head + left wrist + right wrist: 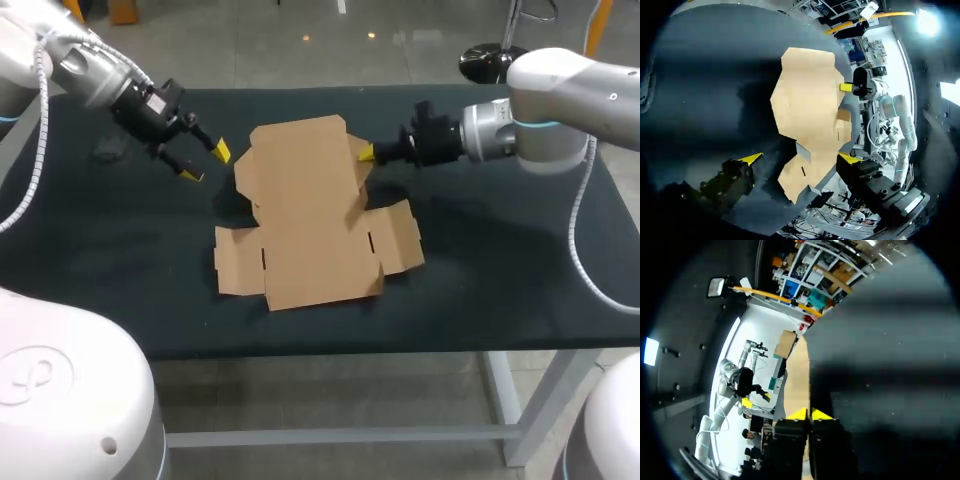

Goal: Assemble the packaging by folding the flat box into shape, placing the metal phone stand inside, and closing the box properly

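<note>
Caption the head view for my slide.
Flat cardboard box on the black table: right claw pinches its right edge, left claw open beside its left edge.

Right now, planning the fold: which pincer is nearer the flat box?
Right. The right pincer touches the flat box's edge; the left pincer hangs beside it, apart.

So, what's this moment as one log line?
flat box: unfolded on table | left gripper: open, beside box | right gripper: shut on box edge

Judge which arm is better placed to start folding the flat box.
Right. The right gripper is shut on the far right edge of the flat box, ready to lift it. The left gripper hangs open beside it, touching nothing.
</note>
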### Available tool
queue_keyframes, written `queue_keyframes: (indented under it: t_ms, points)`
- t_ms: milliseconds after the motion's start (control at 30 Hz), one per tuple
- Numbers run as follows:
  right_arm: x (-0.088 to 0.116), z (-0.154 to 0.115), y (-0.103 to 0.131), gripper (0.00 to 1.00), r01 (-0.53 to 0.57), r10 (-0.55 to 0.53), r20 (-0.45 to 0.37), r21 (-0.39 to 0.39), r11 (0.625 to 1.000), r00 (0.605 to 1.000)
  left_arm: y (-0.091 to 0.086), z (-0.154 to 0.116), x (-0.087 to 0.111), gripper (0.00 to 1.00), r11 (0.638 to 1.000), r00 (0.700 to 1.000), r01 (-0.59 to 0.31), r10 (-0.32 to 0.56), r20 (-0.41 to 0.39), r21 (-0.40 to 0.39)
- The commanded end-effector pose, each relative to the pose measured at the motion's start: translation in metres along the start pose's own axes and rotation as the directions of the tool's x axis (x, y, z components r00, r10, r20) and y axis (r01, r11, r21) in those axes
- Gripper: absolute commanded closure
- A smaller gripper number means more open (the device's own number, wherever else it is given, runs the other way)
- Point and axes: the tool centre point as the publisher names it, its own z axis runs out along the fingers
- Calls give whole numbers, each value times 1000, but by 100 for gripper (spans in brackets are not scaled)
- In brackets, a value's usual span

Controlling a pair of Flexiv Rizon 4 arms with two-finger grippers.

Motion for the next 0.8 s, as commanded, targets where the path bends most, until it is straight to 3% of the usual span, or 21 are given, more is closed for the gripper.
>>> queue_keyframes:
  t_ms: [33, 400, 567, 800]
  points:
    - [1, -3, -4, 100, 2, -2, 0, -8, 1000, 1000, 6, 0, 5, 0, 1000, 1000, 2, -3, 13, 9]
    - [3, -4, -5, 100, 15, -15, 0, -15, 1000, 1000, 6, 0, 5, 0, 1000, 1000, 2, -3, 13, 9]
    - [19, -14, -7, 100, 91, -94, -25, -91, 992, 995, 7, 7, 7, 0, 995, 994, -95, 97, -43, 35]
    - [41, -28, -3, 100, 167, -176, -51, -144, 975, 983, -5, -3, 8, 0, 973, 979, -198, 202, -22, 121]
